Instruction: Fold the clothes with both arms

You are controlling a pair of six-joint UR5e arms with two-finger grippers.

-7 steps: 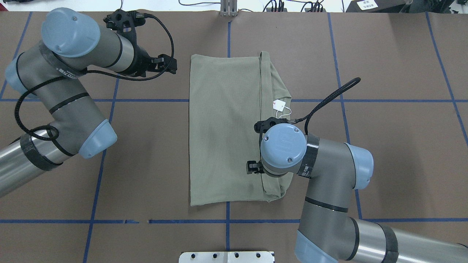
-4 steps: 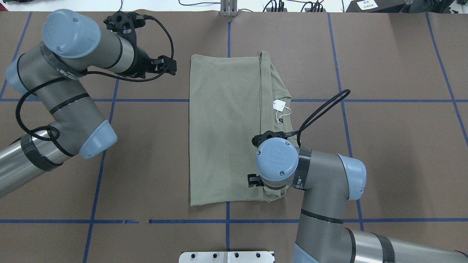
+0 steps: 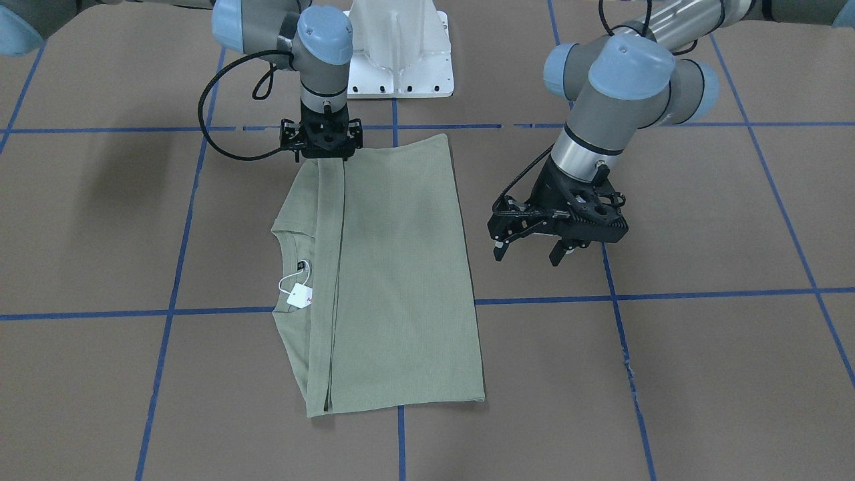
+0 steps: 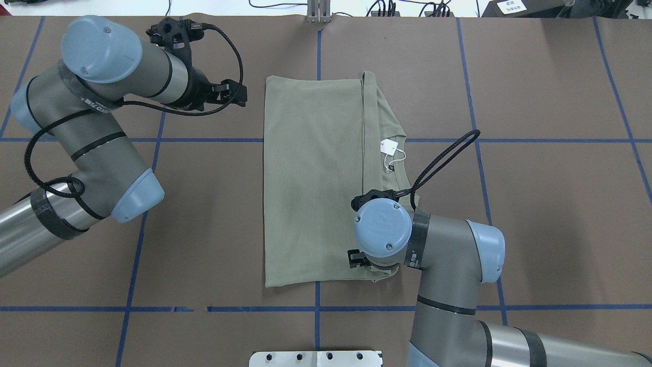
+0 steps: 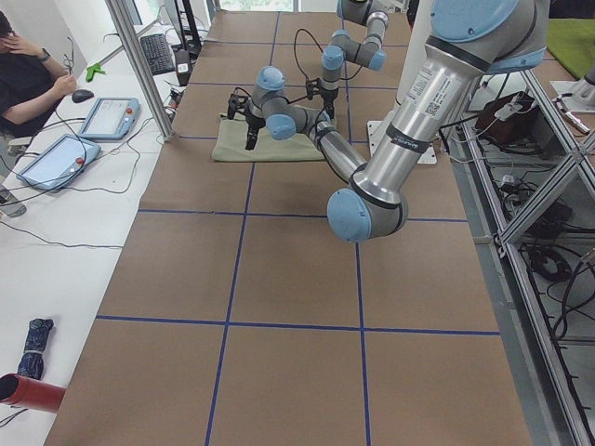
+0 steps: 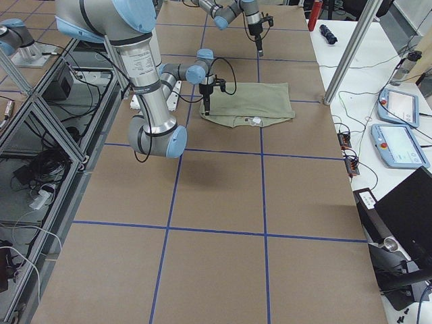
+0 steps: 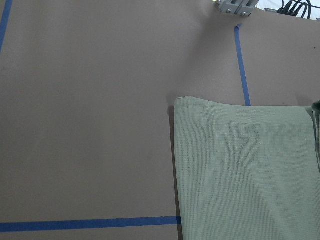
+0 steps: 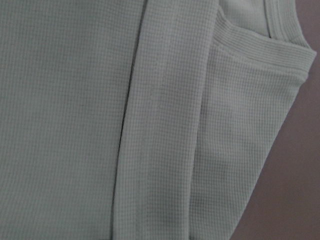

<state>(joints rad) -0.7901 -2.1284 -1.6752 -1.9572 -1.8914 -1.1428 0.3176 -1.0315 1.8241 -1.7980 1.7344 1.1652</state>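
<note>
Right gripper (image 3: pixel 323 152) points straight down onto the shirt (image 3: pixel 394 267) at the edge nearest the robot. Its fingers are spread open and empty. Shirt lies flat just beyond it, folded into a long rectangle of fine grid-knit sage green. One lengthwise fold line, collar and white hang tag (image 3: pixel 298 295) poking out on the right-arm side. Left gripper (image 3: pixel 528 252) hovers off the opposite long edge, jaws spread, empty, over bare brown table cover (image 3: pixel 701 220).
</note>
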